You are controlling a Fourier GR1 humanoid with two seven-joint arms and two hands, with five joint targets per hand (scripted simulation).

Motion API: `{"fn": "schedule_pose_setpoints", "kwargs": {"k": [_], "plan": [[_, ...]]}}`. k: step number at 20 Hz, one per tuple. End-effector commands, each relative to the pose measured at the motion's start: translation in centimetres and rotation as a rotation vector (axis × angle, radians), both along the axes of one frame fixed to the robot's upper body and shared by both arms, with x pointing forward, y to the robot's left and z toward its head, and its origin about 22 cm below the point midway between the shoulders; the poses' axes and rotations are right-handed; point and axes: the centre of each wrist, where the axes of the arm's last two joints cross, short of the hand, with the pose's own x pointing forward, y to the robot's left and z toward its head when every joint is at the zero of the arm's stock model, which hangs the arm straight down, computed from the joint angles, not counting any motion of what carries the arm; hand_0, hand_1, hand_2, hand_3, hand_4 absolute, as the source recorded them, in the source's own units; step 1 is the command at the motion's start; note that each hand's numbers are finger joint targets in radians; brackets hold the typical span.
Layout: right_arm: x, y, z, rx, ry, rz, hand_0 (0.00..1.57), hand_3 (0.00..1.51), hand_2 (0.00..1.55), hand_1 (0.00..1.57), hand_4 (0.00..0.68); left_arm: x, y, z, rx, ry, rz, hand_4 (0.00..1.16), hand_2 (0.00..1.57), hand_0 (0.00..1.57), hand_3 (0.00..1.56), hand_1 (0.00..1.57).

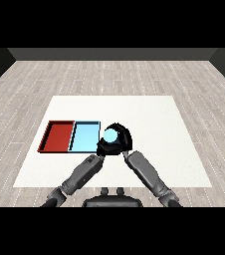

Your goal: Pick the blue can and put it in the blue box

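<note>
Blue can (110,135) gripped, just right of the light blue tray (84,137).
Right hand (123,137) curled round it; left hand (104,147) at seven o'clock, fingers indiscernible; red tray (57,136) at nine o'clock.

White table (149,119) sits mid-room. Floor (45,79) = pale grey wood planks. Dark wall (112,54) at the back.

I observed both forearms converging toward the view's centre. The right hand (123,141) had its fingers curled round the blue can (110,135). The left hand (103,148) sat just beside it, finger state indeterminate.
</note>
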Motion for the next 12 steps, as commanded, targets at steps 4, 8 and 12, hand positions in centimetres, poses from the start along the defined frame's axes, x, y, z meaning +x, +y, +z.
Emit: {"fn": "schedule_pose_setpoints", "kwargs": {"k": [4, 8, 12], "plan": [[0.0, 0.4, -0.3, 0.041, 0.012, -0.005, 1.43, 1.39, 1.44, 1.43, 0.609, 0.8, -0.4, 0.0, -0.028, -0.052, 0.021, 1.00, 1.57, 1.57, 1.51, 1.57], [-1.0, 0.6, 1.9, 0.073, 0.027, 0.052, 1.29, 1.29, 1.35, 1.29, 0.473, -0.2, 0.7, -1.6, -0.042, -0.111, 0.046, 1.10, 1.57, 1.57, 1.53, 1.57], [-0.5, -0.3, -0.4, -0.055, 0.037, 0.075, 0.00, 0.00, 0.00, 0.00, 0.000, 0.9, 0.1, -0.5, -0.034, -0.135, 0.064, 1.12, 1.57, 1.57, 1.54, 1.57]]}}
